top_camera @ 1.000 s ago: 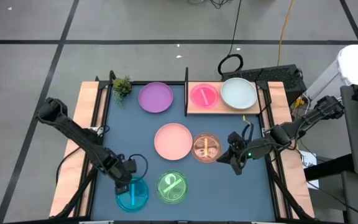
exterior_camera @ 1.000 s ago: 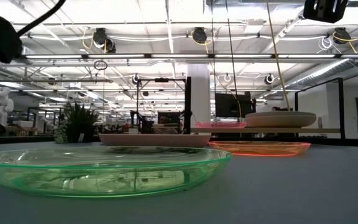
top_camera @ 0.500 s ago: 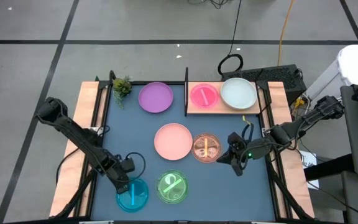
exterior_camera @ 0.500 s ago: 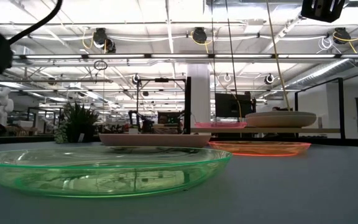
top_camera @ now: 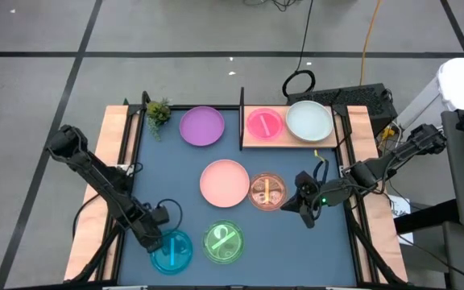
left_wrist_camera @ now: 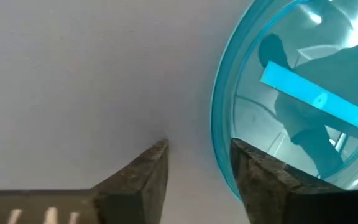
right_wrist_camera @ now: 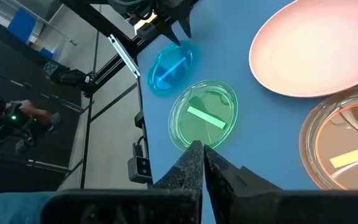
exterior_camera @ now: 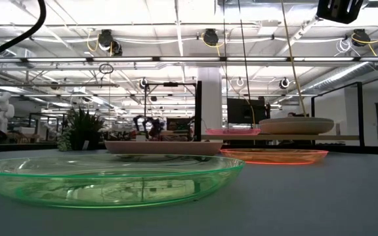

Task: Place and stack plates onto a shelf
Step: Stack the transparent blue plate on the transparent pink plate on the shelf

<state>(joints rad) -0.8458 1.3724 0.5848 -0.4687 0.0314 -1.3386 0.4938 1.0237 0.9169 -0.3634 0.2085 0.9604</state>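
My left gripper [top_camera: 152,238] is open at the left rim of the translucent cyan plate [top_camera: 172,250]. In the left wrist view one finger [left_wrist_camera: 148,171] stands outside the rim [left_wrist_camera: 217,134] and the other [left_wrist_camera: 260,174] over the plate's inside. My right gripper [right_wrist_camera: 202,152] is shut and empty, just right of the orange-brown plate [top_camera: 267,192]. The green plate [top_camera: 224,243], pink plate [top_camera: 225,183] and purple plate [top_camera: 201,126] lie flat on the table. The shelf [top_camera: 248,143] carries the magenta plate [top_camera: 264,122] and the pale mint-white plate [top_camera: 309,121]. No cream plate shows. My left gripper straddles the cyan plate's left rim [left_wrist_camera: 216,149] from above, one finger outside and one inside. I cannot tell whether either finger touches it. The plate lies flat on the table.
A small potted plant [top_camera: 158,111] stands at the far left corner. The shelf's black upright [top_camera: 241,119] rises between the purple and magenta plates. Wooden rails [top_camera: 113,133] run along both table sides. Bare blue table [top_camera: 167,181] lies left of the pink plate.
My left gripper has moved a little toward the table's left edge and down, to the cyan plate's left rim. The plates and my right arm have kept still.
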